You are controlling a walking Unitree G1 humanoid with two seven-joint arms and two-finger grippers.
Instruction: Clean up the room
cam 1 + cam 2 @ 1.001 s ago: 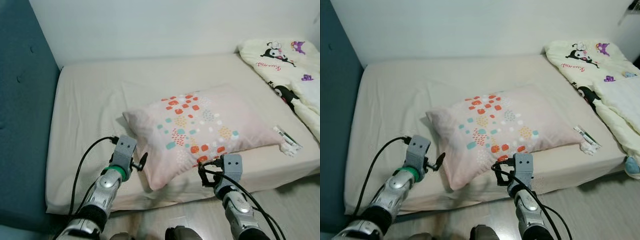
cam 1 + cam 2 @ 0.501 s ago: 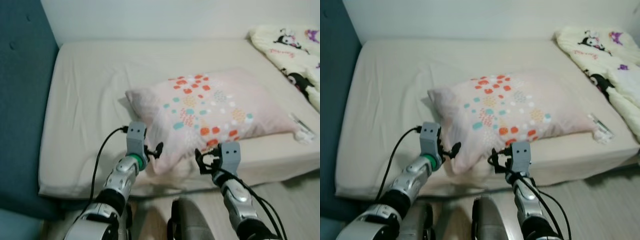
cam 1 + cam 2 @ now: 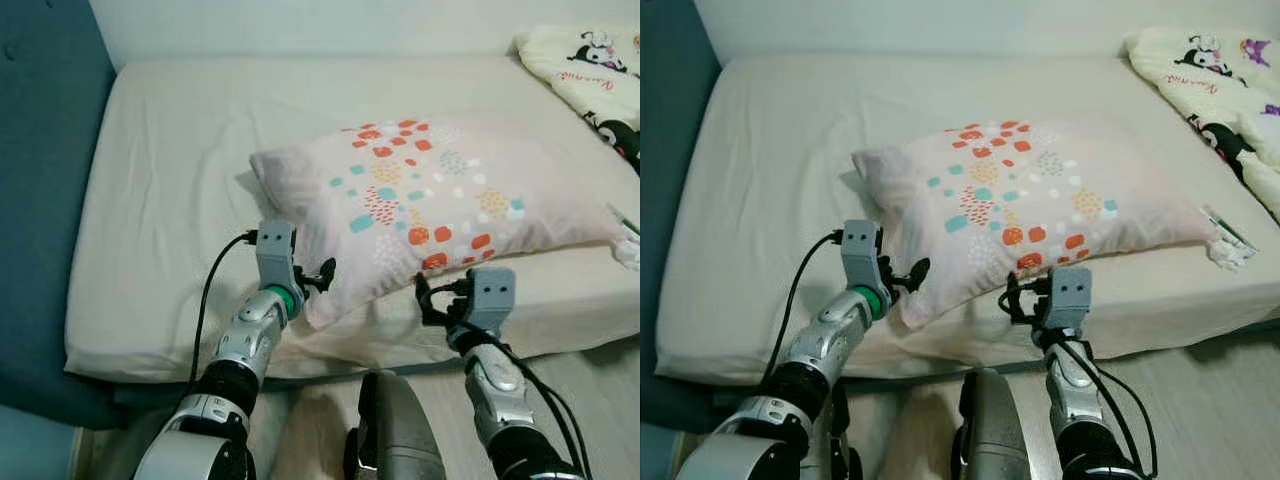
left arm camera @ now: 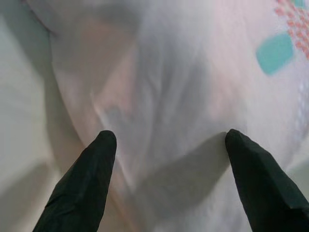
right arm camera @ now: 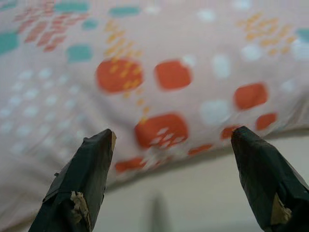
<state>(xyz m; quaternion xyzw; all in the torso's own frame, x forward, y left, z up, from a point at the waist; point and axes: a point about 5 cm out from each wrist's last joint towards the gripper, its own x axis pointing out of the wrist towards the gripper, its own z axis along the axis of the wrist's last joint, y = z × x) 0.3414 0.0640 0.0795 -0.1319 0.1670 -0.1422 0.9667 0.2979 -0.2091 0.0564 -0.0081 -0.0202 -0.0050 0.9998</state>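
A pale pink pillow (image 3: pixel 430 205) with red, teal and white spots lies across the cream mattress (image 3: pixel 180 180). My left gripper (image 3: pixel 318 277) is open at the pillow's near left corner, its black fingers (image 4: pixel 87 179) spread either side of the pillow's edge (image 4: pixel 164 121). My right gripper (image 3: pixel 432 297) is open just below the pillow's near edge, fingers (image 5: pixel 82 179) wide apart in front of the spotted cover (image 5: pixel 164 82). Neither holds anything.
A dark teal headboard (image 3: pixel 40 200) runs along the left side. A cream cartoon-print blanket (image 3: pixel 590 75) lies bunched at the far right. A small white packet (image 3: pixel 1225 235) rests by the pillow's right end. Wooden floor (image 3: pixel 1210 400) lies below the mattress edge.
The camera has moved closer and lower toward the bed. Both grippers have come up to the pillow's near edge; the left one now reaches its corner.
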